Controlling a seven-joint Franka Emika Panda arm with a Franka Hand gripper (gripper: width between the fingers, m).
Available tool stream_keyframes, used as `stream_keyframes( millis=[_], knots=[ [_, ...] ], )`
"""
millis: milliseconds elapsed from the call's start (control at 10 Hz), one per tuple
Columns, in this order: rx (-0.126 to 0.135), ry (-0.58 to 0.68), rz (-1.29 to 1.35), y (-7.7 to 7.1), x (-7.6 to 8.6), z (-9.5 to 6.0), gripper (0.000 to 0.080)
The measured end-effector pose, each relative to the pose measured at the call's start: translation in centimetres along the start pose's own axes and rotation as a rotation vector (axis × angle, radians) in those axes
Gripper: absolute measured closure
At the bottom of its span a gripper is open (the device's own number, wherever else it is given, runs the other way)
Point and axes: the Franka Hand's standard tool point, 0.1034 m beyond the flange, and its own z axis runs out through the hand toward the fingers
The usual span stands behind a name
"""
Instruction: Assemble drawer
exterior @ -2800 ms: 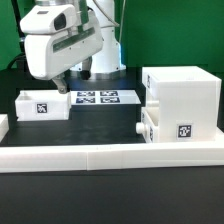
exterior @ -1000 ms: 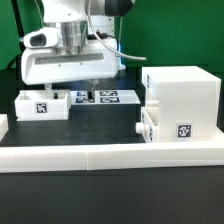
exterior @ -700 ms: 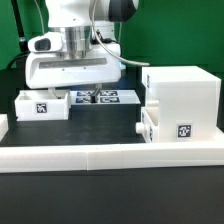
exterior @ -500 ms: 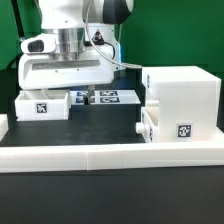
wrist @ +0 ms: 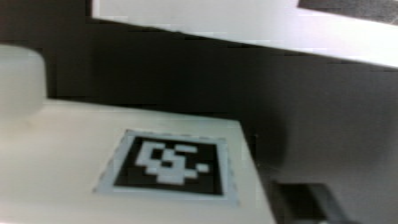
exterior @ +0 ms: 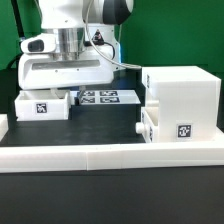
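Note:
The drawer's tall white housing (exterior: 182, 92) stands on the exterior view's right. One knobbed tray (exterior: 170, 127) with a tag sits partly in its lower slot. The second tray (exterior: 40, 106) lies loose on the exterior view's left, tag facing front. My gripper (exterior: 74, 95) is low at that tray's right end, its fingertips mostly hidden by the tray's front wall. The wrist view is filled by the loose tray's tagged face (wrist: 169, 160), very close. One dark finger (wrist: 313, 200) shows just beside the tray wall. The jaws look apart and hold nothing.
The marker board (exterior: 110, 97) lies flat behind, between the loose tray and the housing. The long low white border wall (exterior: 110, 155) runs across the front. The arm's white body (exterior: 65, 60) hangs over the loose tray.
The hand swung from the exterior view's left to face front. It has since shifted left and sunk until the fingers reach the loose tray's right end. The trays and housing have not moved.

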Motion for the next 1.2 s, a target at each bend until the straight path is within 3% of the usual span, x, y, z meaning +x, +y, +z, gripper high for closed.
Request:
stream_keyframes(
  millis=[100, 300, 700, 900, 1100, 1200],
  knots=[
    [0.000, 0.000, 0.000, 0.0, 0.0, 0.0, 0.0711],
    [0.000, 0.000, -0.001, 0.0, 0.0, 0.0, 0.0757],
    [0.003, -0.004, -0.016, -0.3, 0.1, -0.1, 0.0757],
    [0.002, 0.007, -0.177, -2.0, 1.8, -2.0, 0.0757],
    [0.041, -0.051, -0.271, -2.8, 3.1, -4.1, 0.0757],
    [0.045, -0.053, -0.284, -2.8, 4.0, -5.1, 0.0757]
  ],
)
